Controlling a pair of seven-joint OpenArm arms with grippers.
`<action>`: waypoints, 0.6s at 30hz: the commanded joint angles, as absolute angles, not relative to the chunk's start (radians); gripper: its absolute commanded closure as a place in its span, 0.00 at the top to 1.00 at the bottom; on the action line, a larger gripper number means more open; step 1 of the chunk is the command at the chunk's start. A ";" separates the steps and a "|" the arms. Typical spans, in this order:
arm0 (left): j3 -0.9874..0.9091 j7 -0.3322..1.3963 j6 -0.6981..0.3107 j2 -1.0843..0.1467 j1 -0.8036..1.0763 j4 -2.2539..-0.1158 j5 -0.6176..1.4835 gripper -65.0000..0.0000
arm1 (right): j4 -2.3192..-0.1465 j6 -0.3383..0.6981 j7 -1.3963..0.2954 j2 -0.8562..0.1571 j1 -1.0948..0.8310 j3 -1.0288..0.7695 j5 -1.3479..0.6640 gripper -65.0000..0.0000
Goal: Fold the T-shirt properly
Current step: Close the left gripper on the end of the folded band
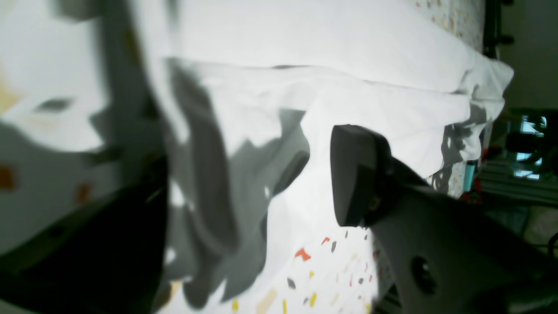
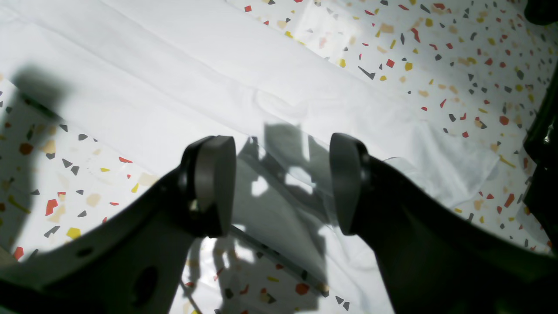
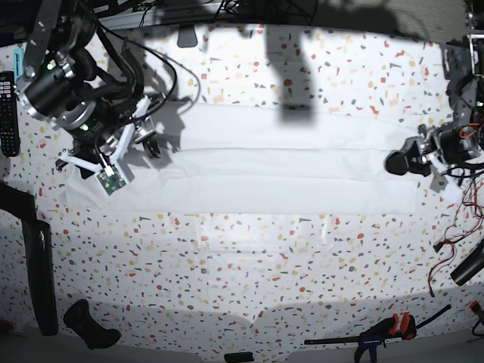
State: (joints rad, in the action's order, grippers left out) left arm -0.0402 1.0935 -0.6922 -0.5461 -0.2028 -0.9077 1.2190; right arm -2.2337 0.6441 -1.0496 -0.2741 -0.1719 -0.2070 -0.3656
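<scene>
The white T-shirt (image 3: 265,162) lies folded into a long flat band across the speckled tabletop (image 3: 249,272). My right gripper (image 3: 149,140) is at the shirt's left end. In the right wrist view it (image 2: 283,183) is open and empty, well above the cloth (image 2: 209,74). My left gripper (image 3: 401,162) is at the shirt's right end. In the left wrist view its fingers stand wide apart (image 1: 248,174), with rumpled, raised cloth (image 1: 270,96) between them. The left finger there is dark and blurred.
A remote control (image 3: 6,102) lies at the table's left edge. A black bar (image 3: 38,257) and a black object (image 3: 91,325) are at the front left. A clamp (image 3: 382,333) and cables (image 3: 454,242) are at the front right.
</scene>
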 commanded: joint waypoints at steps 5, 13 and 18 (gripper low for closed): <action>-0.046 1.074 -0.698 -0.573 -0.219 -0.918 1.129 0.46 | -2.252 0.647 -1.029 -0.280 -0.164 -0.210 -0.370 0.52; -0.046 1.068 -0.698 -0.602 -0.219 -0.918 1.134 0.43 | -2.252 0.647 -1.029 -0.280 -0.164 -0.210 -0.371 0.52; -0.046 1.062 -0.698 -0.601 -0.219 -0.918 1.151 0.28 | -2.252 0.647 -1.029 -0.280 -0.164 -0.210 -0.371 0.52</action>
State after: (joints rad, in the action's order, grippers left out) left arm -0.0402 1.0626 -0.6930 -0.5789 -0.2035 -0.9077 1.1324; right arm -2.2337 0.6441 -1.0496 -0.2741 -0.1719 -0.2070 -0.3660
